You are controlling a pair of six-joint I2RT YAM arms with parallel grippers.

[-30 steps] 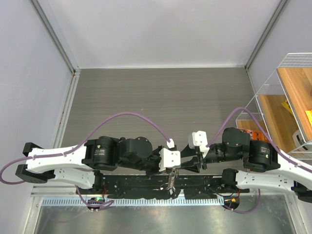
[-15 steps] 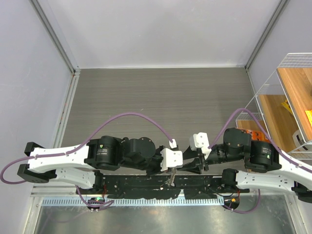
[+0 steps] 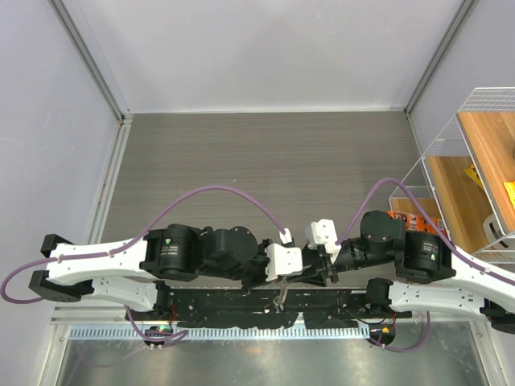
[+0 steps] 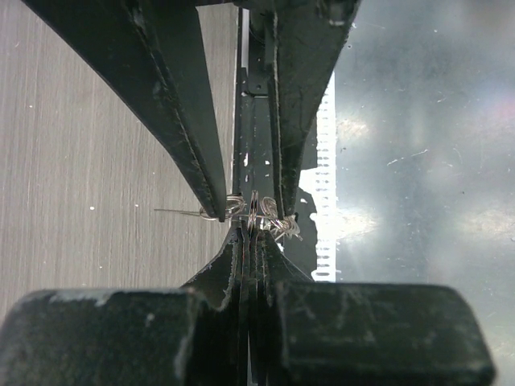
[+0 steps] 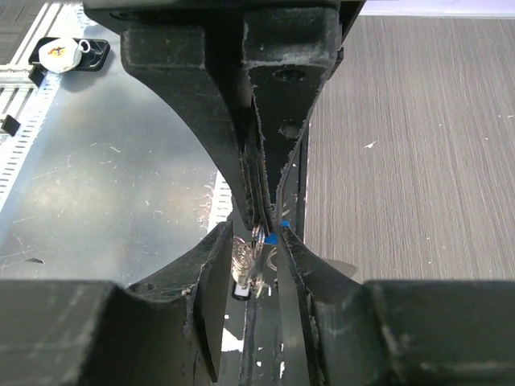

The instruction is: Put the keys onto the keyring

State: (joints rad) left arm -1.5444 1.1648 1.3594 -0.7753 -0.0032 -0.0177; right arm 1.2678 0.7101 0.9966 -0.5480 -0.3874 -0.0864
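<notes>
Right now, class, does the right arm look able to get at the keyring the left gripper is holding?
Probably yes. The left gripper is shut on the keyring, and the right gripper stands open with its fingers on either side of the wire. Nothing seems to lie between them.

top camera looks straight down; both wrist cameras, very close, share the keyring (image 4: 256,213).
</notes>
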